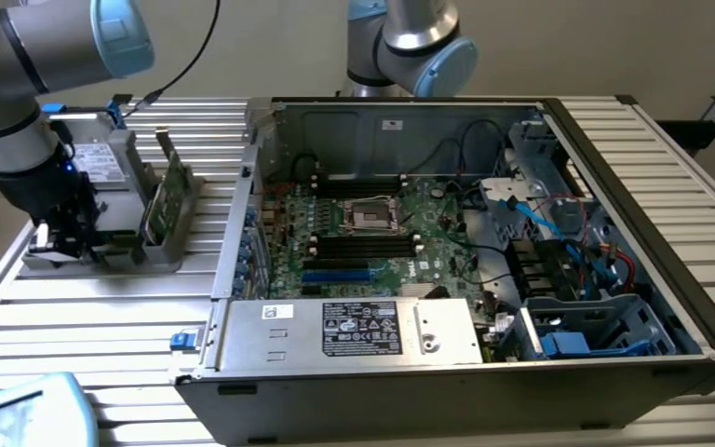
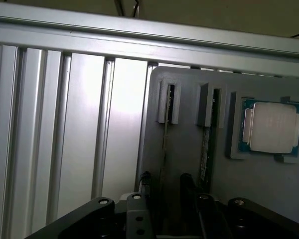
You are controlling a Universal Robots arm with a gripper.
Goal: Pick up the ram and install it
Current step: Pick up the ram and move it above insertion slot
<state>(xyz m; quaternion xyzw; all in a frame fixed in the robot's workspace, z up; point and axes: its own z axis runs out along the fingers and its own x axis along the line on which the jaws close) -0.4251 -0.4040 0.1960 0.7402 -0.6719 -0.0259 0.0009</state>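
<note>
Two green ram sticks stand on edge in a grey holder (image 1: pixel 122 259) on the slatted table, at the exterior view's left. A green expansion card rises above the holder's right side. In the wrist view the sticks show edge-on: one ram (image 2: pixel 165 144) and a second stick (image 2: pixel 205 149), each in a slot of the holder (image 2: pixel 187 149). My gripper (image 1: pixel 66 233) hangs over the holder's left part. It is open (image 2: pixel 165 181): the black fingertips (image 2: pixel 145 180) stand apart, with the first stick's edge running between them. Whether they touch it I cannot tell.
A silver processor chip (image 2: pixel 271 127) lies in the holder's pocket. A grey drive (image 1: pixel 103 158) stands behind the holder. The open computer case (image 1: pixel 249 177) fills the middle and right, with black motherboard slots (image 1: pixel 357 250) and a power supply (image 1: pixel 351 331). A second arm (image 1: pixel 413 42) stands behind.
</note>
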